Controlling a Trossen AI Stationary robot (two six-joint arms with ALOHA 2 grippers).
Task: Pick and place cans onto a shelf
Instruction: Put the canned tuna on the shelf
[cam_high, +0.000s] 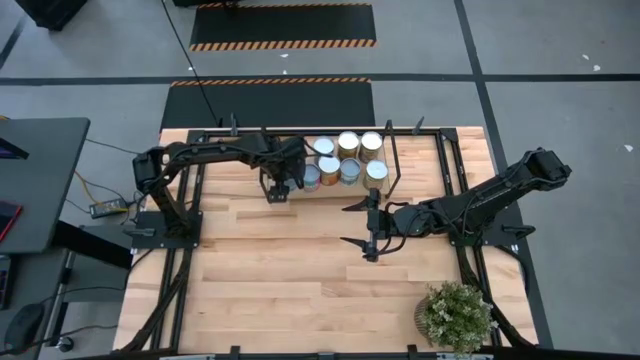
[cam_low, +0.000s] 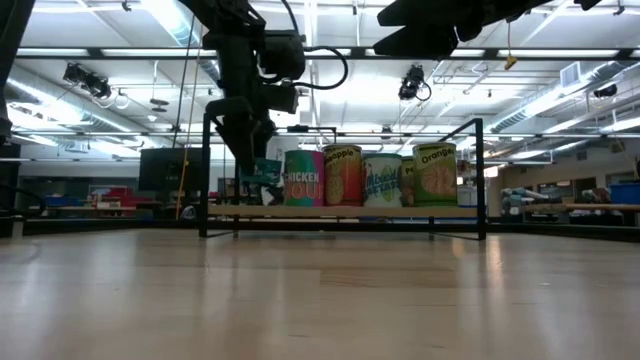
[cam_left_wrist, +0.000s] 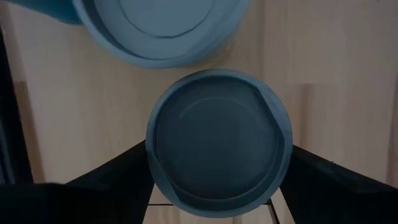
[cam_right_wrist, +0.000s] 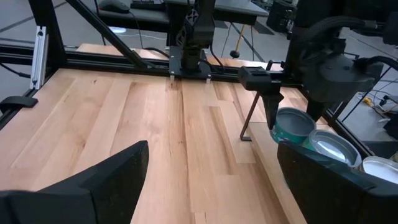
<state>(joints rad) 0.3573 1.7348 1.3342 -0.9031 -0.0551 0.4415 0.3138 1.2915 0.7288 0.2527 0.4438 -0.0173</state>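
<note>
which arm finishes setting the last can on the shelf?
Left. The left gripper is already over the light-wood shelf with black posts, fingers either side of a round grey-lidded can. The right gripper hangs open over bare tabletop, holding nothing.

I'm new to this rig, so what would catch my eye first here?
The cluster of cans on the shelf at the table's far edge. The left gripper is at their left end with a can between its fingers, while the right gripper waits open mid-table.
</note>
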